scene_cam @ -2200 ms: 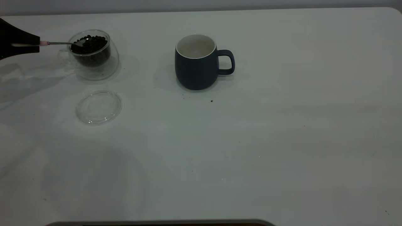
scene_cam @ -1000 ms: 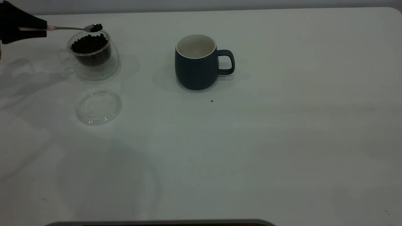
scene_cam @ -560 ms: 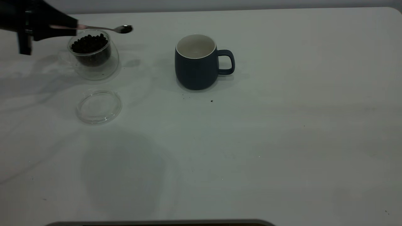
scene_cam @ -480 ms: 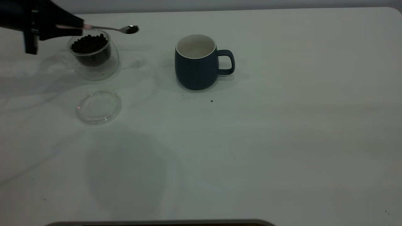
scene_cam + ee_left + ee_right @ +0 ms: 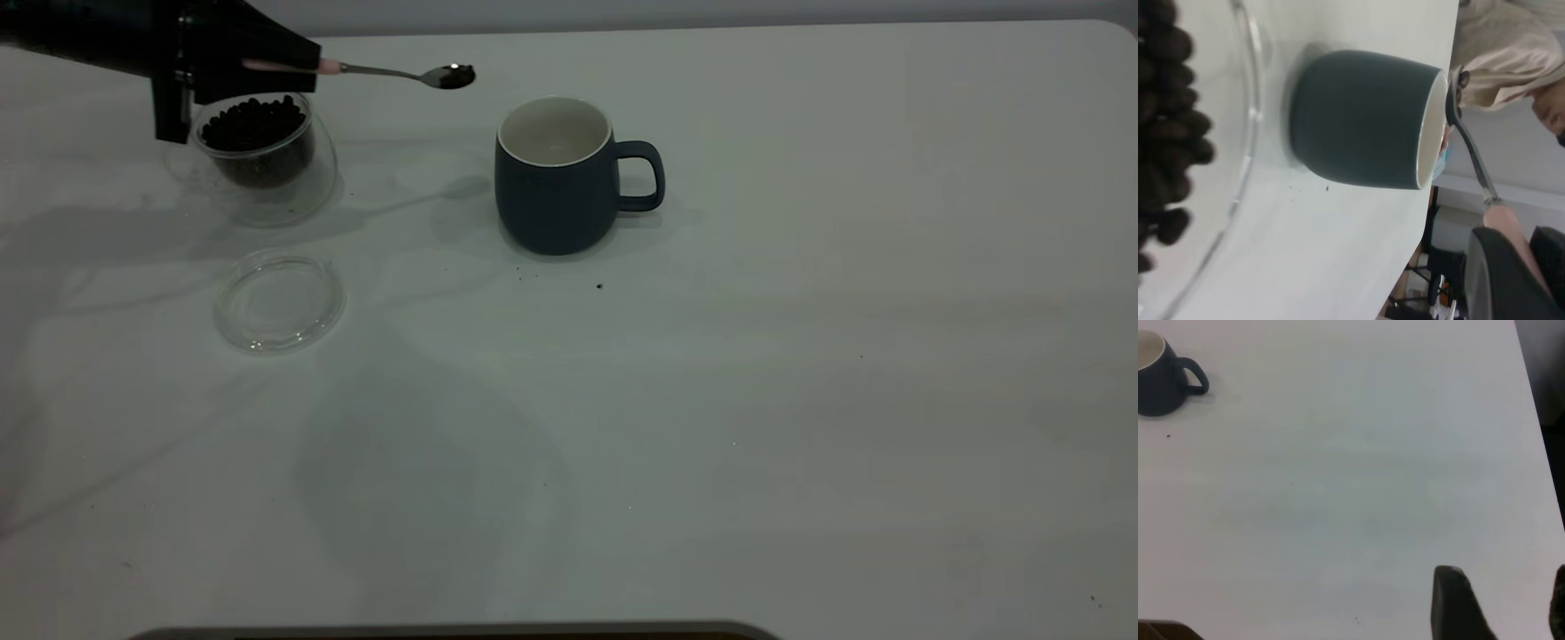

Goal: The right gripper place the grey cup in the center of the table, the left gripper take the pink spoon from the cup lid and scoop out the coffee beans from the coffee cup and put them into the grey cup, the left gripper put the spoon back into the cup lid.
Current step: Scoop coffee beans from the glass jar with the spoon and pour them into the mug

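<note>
White desk (image 5: 800,400): coffee cup (image 5: 262,156) full of coffee beans (image 5: 253,124); grey cup (image 5: 560,178) empty; left gripper (image 5: 293,67) jaws clamp pink spoon (image 5: 400,73) just left of grey cup; right gripper (image 5: 1498,607) jaws apart.

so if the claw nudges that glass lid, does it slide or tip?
Probably slides: the cup lid lies flat and low on the smooth table. Clear glass, so likely slippery and chip-prone. Its raised rim gives little to grip.

Coffee cup (image 5: 264,153) far left; cup lid (image 5: 279,302) before it; grey cup (image 5: 558,178) right, probably mid-table.
</note>
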`<state>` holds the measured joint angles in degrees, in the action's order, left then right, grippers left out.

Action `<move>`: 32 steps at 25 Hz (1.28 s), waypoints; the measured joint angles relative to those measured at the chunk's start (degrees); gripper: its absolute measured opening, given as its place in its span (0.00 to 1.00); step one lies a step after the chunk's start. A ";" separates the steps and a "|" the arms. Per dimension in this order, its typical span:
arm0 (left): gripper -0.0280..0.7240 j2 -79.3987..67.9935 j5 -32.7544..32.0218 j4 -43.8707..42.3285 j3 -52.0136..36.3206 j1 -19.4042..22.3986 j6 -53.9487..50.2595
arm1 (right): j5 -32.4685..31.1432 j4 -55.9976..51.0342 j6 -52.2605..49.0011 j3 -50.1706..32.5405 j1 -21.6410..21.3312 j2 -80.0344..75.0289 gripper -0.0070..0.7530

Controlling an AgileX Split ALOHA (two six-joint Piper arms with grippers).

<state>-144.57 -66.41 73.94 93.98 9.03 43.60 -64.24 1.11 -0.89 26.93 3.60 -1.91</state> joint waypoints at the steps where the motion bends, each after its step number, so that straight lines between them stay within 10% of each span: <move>1: 0.19 0.00 0.00 0.06 0.00 -0.33 0.00 | 0.00 0.00 0.00 0.00 0.00 0.00 0.50; 32: 0.19 0.00 0.05 0.07 0.00 -7.25 15.31 | 0.00 0.00 0.00 0.00 0.00 0.00 0.50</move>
<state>-144.57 -66.35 74.01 93.98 1.78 58.91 -64.24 1.11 -0.89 26.93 3.60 -1.91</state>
